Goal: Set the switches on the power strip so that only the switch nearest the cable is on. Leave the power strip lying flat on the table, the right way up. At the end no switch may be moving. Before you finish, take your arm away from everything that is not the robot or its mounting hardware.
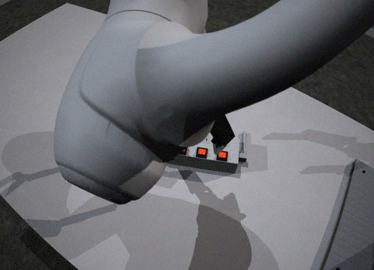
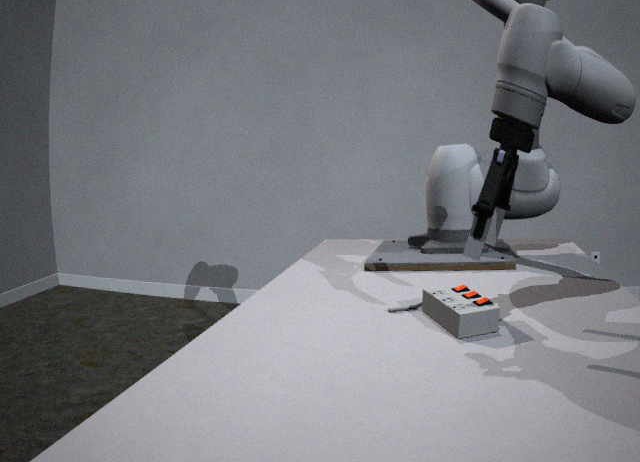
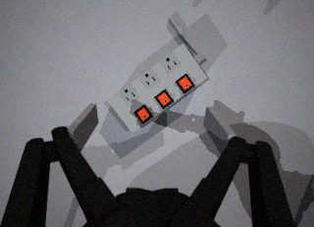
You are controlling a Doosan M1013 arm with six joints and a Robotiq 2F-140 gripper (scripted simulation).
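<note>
The power strip (image 2: pixel 461 310) lies flat on the white tabletop (image 2: pixel 289 374), right way up, in the right half of the exterior view and a little nearer than the arm's base plate (image 2: pixel 382 263), which sits at the far end. It is a grey block with three square switches (image 3: pixel 164 98) in a row along one long side and three sockets (image 3: pixel 148 80) in a row beside them. All three switches show bright orange-red in the wrist view; whether each rocker is tipped on or off cannot be judged at this resolution. A short grey cable stub (image 2: pixel 404 306) leaves the strip's far-left end in the exterior view and rests on the tabletop.

The gripper (image 2: pixel 483 242) hangs above the tabletop, pointing down, with its jaws spread fully apart and nothing between them. In the exterior view it appears up and beyond the strip, in front of the base plate, well apart from the switches. In the wrist view the two black fingers frame the lower edge, and the strip lies tilted in the upper middle of the picture, ahead of the fingertips and untouched.

From the top camera the arm's (image 1: pixel 127 89) large pale body covers much of the scene; the strip (image 1: pixel 211 158) shows just below it, with one switch partly hidden under the arm. Several grey shadows of the arm fall across the tabletop around the strip.
</note>
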